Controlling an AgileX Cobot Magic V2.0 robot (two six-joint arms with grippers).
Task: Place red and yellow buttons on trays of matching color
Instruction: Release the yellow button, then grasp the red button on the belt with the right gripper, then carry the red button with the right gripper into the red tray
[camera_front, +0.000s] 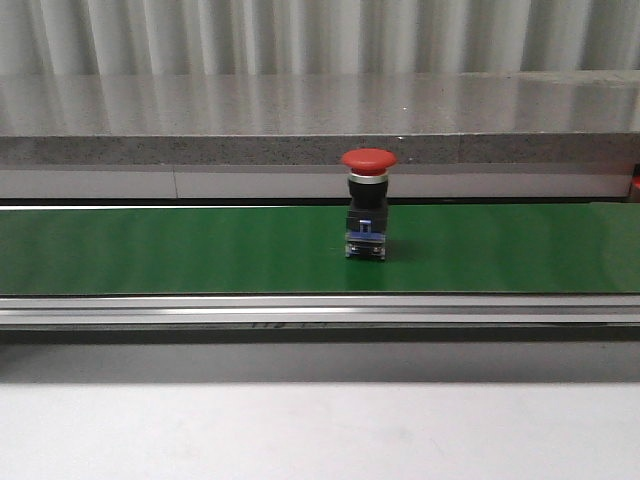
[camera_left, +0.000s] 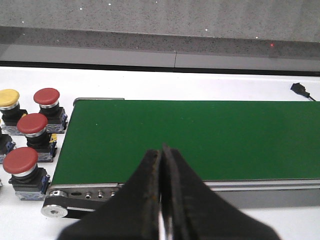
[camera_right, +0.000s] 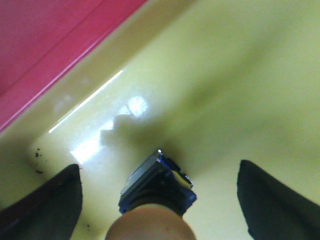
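Red button upright on the belt; yellow button standing in the yellow tray.

A red button (camera_front: 368, 203) stands mid-belt (camera_front: 150, 250), long axis vertical, cap up, terminal block down. The left gripper (camera_left: 161, 165) hangs over the belt's near edge, jaws together, holding nothing. Beside the belt's left end, three red buttons (camera_left: 31, 130) and a yellow one (camera_left: 9, 101) stand upright on the white table (camera_left: 200, 82). The right gripper (camera_right: 159, 180) has its jaws wide apart around a yellow-capped button (camera_right: 157, 192), standing on the yellow tray (camera_right: 225, 90) near its edge beside the red tray (camera_right: 45, 45).
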